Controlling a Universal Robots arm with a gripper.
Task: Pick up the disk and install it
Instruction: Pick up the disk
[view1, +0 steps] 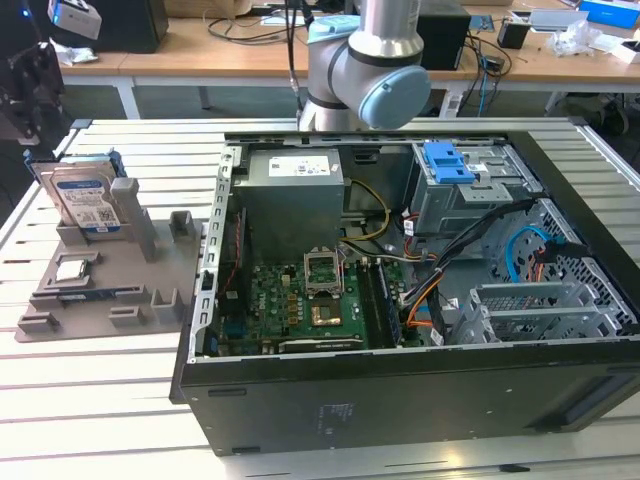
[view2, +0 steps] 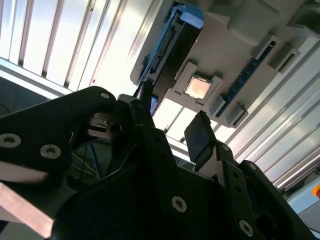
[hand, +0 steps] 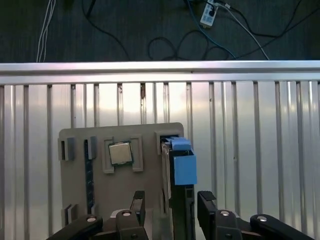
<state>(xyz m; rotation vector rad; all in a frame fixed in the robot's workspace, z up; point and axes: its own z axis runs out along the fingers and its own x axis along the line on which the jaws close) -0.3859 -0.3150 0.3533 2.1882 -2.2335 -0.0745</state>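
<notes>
The disk (view1: 85, 197) is a silver-grey hard drive with a white-and-blue label and blue side rails. It stands on edge in a slot of the grey holder tray (view1: 100, 300), at the exterior view's left. My gripper (view1: 30, 110) hangs above and behind it. In the first wrist view the disk (hand: 181, 172) (view2: 175, 45) lies in line with the gap between my fingers. The gripper (hand: 172, 207) (view2: 172, 122) is open, one black finger (hand: 138, 204) off each side of the disk's edge, holding nothing.
A square processor chip (hand: 120, 153) sits in the tray beside the disk. The open computer case (view1: 400, 300) lies at the exterior view's right, with a grey power-supply box (view1: 295, 180), the motherboard and a drive cage with a blue latch (view1: 450, 165). All rest on a slatted metal table (view1: 90, 400).
</notes>
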